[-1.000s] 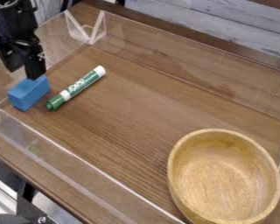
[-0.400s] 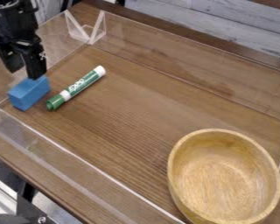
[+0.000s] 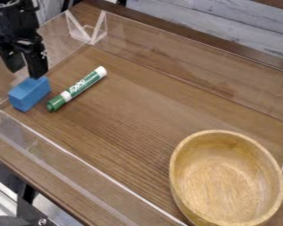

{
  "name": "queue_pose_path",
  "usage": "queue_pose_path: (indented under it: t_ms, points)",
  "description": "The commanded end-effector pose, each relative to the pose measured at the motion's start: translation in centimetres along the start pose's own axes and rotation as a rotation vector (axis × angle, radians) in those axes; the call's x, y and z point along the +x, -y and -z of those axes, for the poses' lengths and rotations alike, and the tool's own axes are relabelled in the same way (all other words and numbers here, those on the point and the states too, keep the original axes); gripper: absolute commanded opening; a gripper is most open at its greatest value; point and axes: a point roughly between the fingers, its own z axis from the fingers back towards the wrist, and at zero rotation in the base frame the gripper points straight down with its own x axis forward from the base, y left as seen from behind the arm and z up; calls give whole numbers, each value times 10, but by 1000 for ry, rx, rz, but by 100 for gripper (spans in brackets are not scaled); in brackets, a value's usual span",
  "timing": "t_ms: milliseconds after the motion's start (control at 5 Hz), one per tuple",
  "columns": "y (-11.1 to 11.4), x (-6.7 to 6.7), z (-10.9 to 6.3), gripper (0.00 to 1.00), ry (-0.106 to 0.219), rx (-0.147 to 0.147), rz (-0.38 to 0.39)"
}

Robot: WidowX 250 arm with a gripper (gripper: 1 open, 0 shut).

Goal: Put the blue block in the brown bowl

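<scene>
Black gripper (image 3: 24, 63) hanging with fingers spread apart just behind the blue block (image 3: 28, 93), block lying on the wooden table (image 3: 144, 97) beside a green-and-white marker pen (image 3: 78, 87), brown bowl (image 3: 225, 177) sitting well apart at the near right corner.

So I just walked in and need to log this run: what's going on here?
A single robot arm has its tool open and pointing down just above the blue block, which sits on the wooden table next to a green-and-white marker. Nothing is gripped yet. The brown bowl sits empty at the opposite corner.
</scene>
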Motion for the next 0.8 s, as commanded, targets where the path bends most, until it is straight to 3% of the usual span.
queue_pose_path:
  t_ms: [0,600]
  points:
    - [-8,5,-9,100,42,32,-8]
    - [-6,5,10,100,40,22,-3]
